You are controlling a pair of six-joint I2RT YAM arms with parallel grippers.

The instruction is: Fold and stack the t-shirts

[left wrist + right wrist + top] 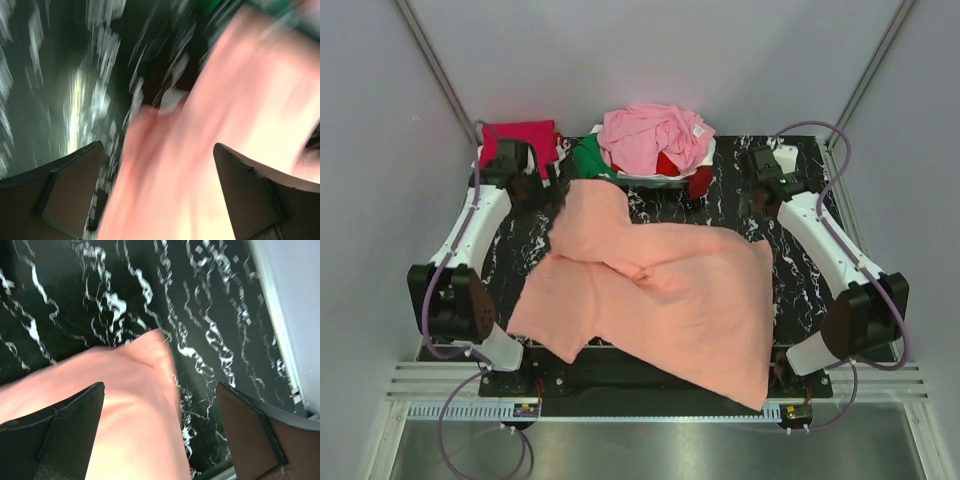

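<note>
The salmon-orange t-shirt point(660, 290) lies spread and rumpled over the black marble mat point(800, 250), with a fold ridge across its middle. My left gripper point(537, 188) hangs over the shirt's far left part. In the blurred left wrist view it point(158, 145) is open, with the salmon cloth point(240, 100) under it. My right gripper point(763, 200) is open above the shirt's far right corner point(150, 347). In the right wrist view it point(160, 385) holds nothing. Neither gripper grips the cloth.
A pile of light pink point(655, 135), green point(588, 160), red point(670, 165) and white shirts sits at the mat's back middle. A crimson-magenta shirt point(525, 133) lies at the back left. The salmon shirt's near corner overhangs the mat's front edge point(620, 375).
</note>
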